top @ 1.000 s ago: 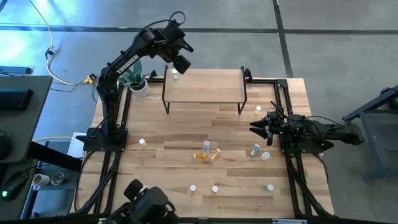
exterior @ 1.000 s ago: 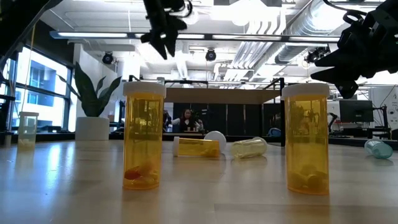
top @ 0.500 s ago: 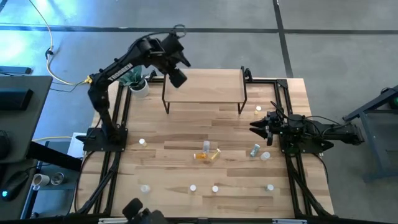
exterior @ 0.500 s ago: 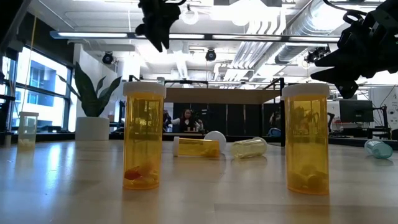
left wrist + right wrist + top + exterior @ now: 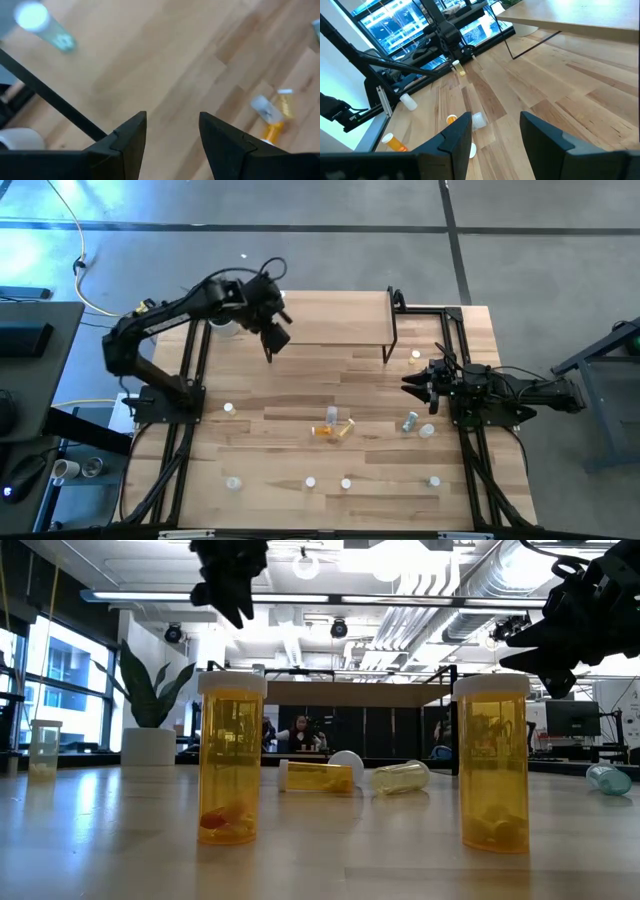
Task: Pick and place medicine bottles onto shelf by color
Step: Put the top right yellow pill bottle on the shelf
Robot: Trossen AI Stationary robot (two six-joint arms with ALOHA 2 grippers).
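Note:
The shelf stands at the table's far middle. A green bottle with a pale cap stands on the shelf's left end. My left gripper hangs open and empty over the shelf's left front corner, high above the table in the low view. Other medicine bottles stand scattered on the table, and a few lie in a cluster at the middle. My right gripper waits open near the right edge.
A white pot with a plant stands left of the shelf, close to my left arm. Two orange bottles stand near the front edge. More bottles sit by my right gripper.
My left gripper has drawn back from over the shelf's left end toward the table's near side, sinking a little and tipping further down. The bottle on the shelf stays where it was.

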